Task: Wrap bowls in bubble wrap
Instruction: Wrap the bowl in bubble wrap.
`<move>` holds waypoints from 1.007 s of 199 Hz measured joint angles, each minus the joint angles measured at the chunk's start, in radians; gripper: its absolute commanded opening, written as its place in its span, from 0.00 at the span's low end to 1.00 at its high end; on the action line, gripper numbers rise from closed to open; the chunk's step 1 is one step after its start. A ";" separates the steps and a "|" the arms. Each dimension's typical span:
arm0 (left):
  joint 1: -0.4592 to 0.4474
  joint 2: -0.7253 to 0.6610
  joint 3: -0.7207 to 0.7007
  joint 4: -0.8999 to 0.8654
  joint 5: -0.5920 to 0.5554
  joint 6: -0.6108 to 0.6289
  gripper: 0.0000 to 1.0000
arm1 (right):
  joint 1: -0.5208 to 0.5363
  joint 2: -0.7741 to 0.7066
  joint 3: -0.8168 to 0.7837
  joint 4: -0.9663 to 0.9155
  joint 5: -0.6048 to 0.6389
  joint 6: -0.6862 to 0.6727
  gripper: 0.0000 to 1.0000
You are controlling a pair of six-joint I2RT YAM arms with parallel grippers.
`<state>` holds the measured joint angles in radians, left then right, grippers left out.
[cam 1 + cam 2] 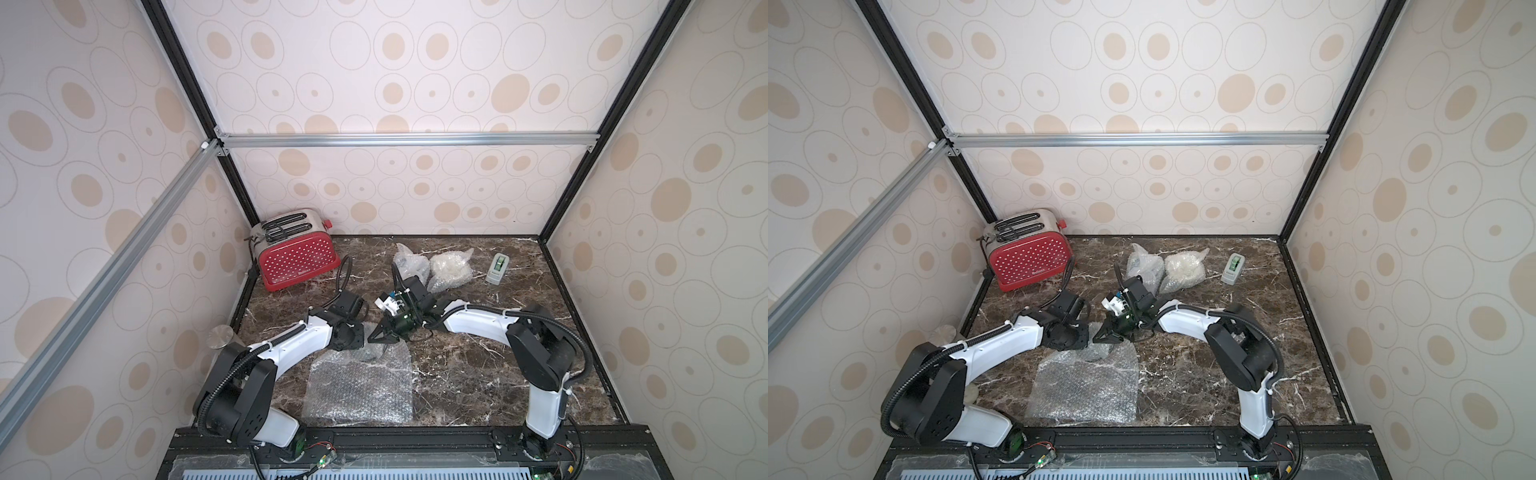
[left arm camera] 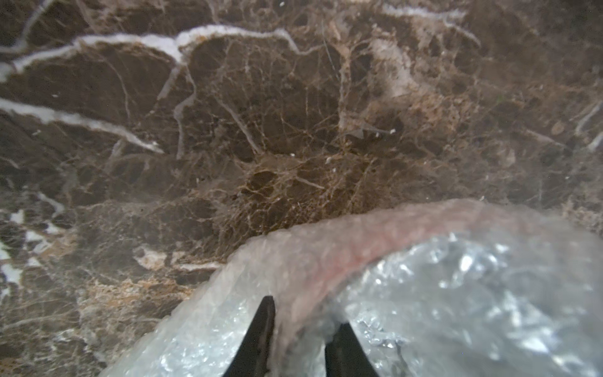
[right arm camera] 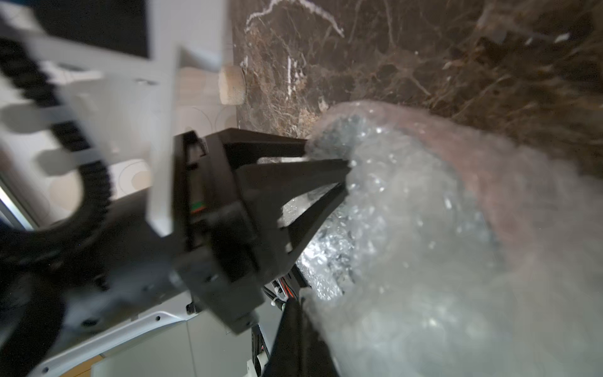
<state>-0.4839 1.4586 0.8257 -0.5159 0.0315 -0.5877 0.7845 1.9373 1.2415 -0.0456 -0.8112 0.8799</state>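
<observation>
No readable text in any view. Only candidate is a small white brand mark (image 1: 309, 271) low on the red polka-dot side of the toaster (image 1: 297, 249), at about 10 o'clock on the desk (image 1: 478, 365). It shows in both top views, too small and blurred to make out letters. Wrist views: nothing legible.

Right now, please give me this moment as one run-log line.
left gripper: jaws shut on bubble wrap over bowl rim | right gripper: jaws shut beside it | wrapped bundles at back: two
</observation>
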 measured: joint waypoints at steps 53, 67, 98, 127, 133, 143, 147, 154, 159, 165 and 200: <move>-0.001 -0.002 0.000 0.009 0.008 -0.022 0.26 | -0.005 0.128 0.081 -0.061 0.081 -0.039 0.04; -0.001 -0.002 0.000 0.013 0.013 -0.027 0.27 | -0.004 0.144 0.122 -0.105 0.117 -0.068 0.04; -0.001 -0.011 -0.003 0.040 0.036 -0.047 0.27 | 0.005 0.185 0.223 -0.233 0.212 -0.141 0.04; -0.001 -0.032 -0.036 0.091 0.066 -0.080 0.27 | 0.011 0.211 0.280 -0.313 0.267 -0.190 0.04; -0.001 -0.036 -0.047 0.102 0.074 -0.090 0.26 | 0.013 0.212 0.290 -0.330 0.277 -0.200 0.04; -0.001 -0.046 -0.071 0.129 0.088 -0.108 0.24 | 0.015 0.216 0.313 -0.364 0.297 -0.224 0.04; -0.001 -0.052 -0.084 0.141 0.094 -0.116 0.23 | 0.016 0.218 0.325 -0.380 0.307 -0.237 0.04; -0.001 -0.063 -0.106 0.160 0.103 -0.130 0.22 | 0.018 0.221 0.345 -0.406 0.320 -0.253 0.04; -0.001 -0.072 -0.121 0.172 0.109 -0.141 0.21 | 0.019 0.224 0.359 -0.422 0.327 -0.266 0.04; -0.002 -0.083 -0.140 0.187 0.116 -0.154 0.21 | 0.019 0.227 0.379 -0.445 0.334 -0.280 0.04; -0.002 -0.164 -0.231 0.273 0.123 -0.236 0.21 | 0.021 0.277 0.518 -0.550 0.357 -0.345 0.04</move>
<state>-0.4862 1.2945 0.5949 -0.2432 0.1547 -0.8234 0.8059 2.2139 1.7596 -0.5953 -0.4541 0.5350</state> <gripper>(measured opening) 0.207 0.047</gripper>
